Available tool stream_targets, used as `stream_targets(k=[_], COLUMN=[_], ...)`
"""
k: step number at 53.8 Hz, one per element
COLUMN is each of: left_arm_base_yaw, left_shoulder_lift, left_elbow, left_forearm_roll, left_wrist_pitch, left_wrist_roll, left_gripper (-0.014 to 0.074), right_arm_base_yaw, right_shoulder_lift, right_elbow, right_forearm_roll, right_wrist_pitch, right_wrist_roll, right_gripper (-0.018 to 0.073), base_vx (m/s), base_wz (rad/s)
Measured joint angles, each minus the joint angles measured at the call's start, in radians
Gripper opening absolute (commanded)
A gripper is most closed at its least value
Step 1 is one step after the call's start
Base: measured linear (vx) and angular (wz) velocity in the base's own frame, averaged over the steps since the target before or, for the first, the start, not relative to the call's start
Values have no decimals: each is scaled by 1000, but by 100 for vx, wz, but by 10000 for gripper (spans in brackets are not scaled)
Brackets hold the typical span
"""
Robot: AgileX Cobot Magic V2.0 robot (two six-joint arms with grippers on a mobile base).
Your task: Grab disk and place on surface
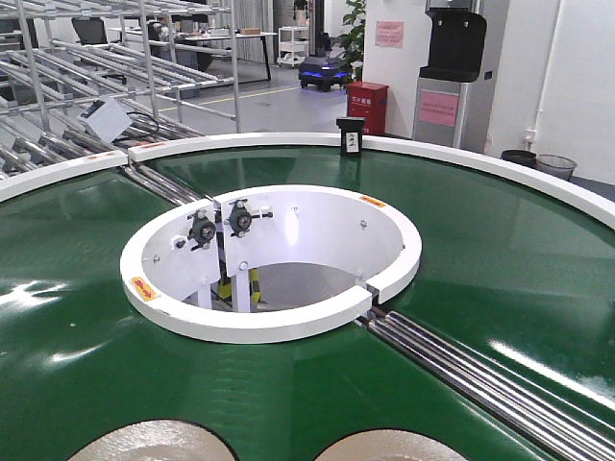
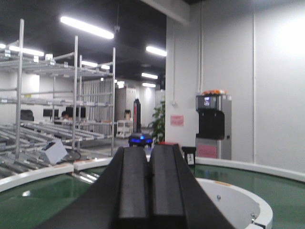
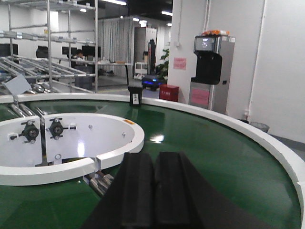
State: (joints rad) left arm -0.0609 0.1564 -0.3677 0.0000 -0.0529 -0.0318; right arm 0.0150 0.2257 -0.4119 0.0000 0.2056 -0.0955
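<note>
Green conveyor belt (image 1: 500, 279) fills most of the front view, ring-shaped, wrapping a white hub ring (image 1: 279, 322), with steel rollers (image 1: 461, 370) crossing the belt at lower right. One pale speckled disk (image 1: 159, 444) lies on the belt at the bottom edge of the front view, with a second disk (image 1: 389, 448) near it to the right. Both are cut off by the frame and neither is touched. My left end effector (image 2: 149, 157) is fully closed with nothing in it, up above the belt. My right end effector (image 3: 155, 162) is likewise closed and empty, raised well above the belt. The dark table where the disk should go shows in no view. Risks, as I judge them: going down closed would shove the disk instead of gripping it; the disk is flat and low, so I could scrape the belt or slip off its rim; if the belt runs, the disk drifts away from me; placing toward an unseen table could miss
</note>
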Motion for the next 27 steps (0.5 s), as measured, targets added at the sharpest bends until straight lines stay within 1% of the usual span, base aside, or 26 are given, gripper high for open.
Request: stream_targets(k=[6,10,16,22,27], left_arm_base_yaw=[0,0,0,0,0], left_shoulder_lift=[138,219,349,482,576], left_elbow=[-119,-147,-149,-147,-147], left_forearm_roll=[0,0,0,0,0], left_wrist_pitch=[97,139,196,235,246], left_wrist_roll=[0,0,0,0,0], left_gripper=[0,5,25,90,188], right_arm_base_yaw=[0,0,0,0,0], right_shoulder_lift=[110,180,271,367,429], right_elbow=[-76,-89,-89,-89,-89], right_forearm_roll=[5,6,6,9,9], right_wrist_pitch=[47,70,92,93,95], right_wrist_roll=[0,0,4,8,8], right_gripper=[-7,-5,2,34,86], base_vx=[0,0,0,0,0], base_wz=[0,0,0,0,0])
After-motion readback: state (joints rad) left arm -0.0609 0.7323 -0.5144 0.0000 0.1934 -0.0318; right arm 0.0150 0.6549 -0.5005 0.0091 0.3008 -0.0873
